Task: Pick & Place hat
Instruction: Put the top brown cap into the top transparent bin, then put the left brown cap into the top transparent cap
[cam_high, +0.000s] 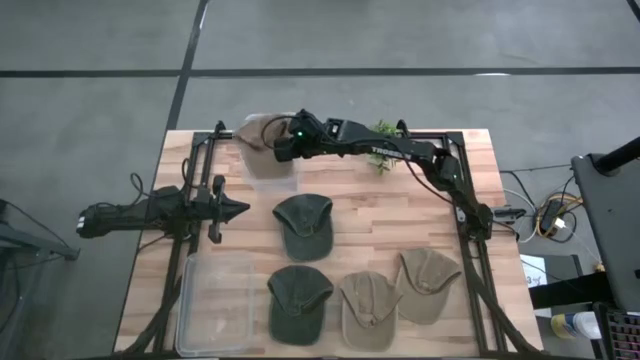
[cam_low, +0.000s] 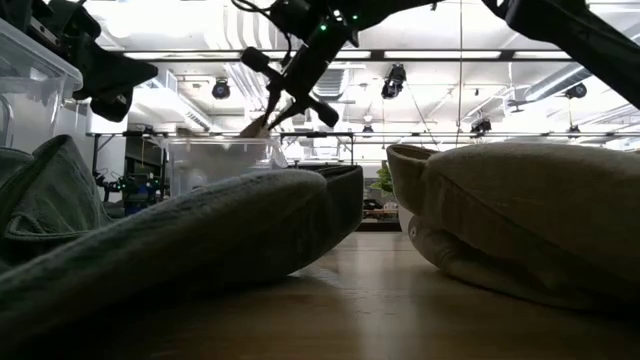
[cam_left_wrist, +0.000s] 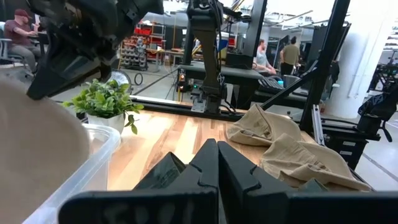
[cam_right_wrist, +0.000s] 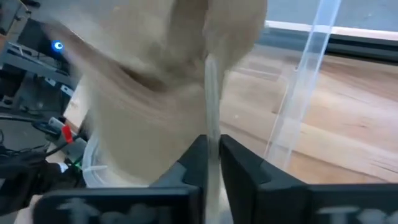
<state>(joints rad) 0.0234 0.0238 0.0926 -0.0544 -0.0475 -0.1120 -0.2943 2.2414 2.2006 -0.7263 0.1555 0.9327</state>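
Five hats: four lie on the table (cam_high: 340, 190), two green, two tan; right gripper (cam_high: 278, 147) pinches the fifth hat (cam_high: 258, 131) over the bin (cam_high: 271, 166). The right wrist view shows that pinch; left gripper (cam_high: 238, 209) closed, empty

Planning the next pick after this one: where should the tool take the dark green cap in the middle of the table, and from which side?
Grip the dark green cap by its brim, the flat edge pointing toward the table's front, coming straight down from above. The brim is thin and stiff enough to pinch; the domed crown would probably just crumple.
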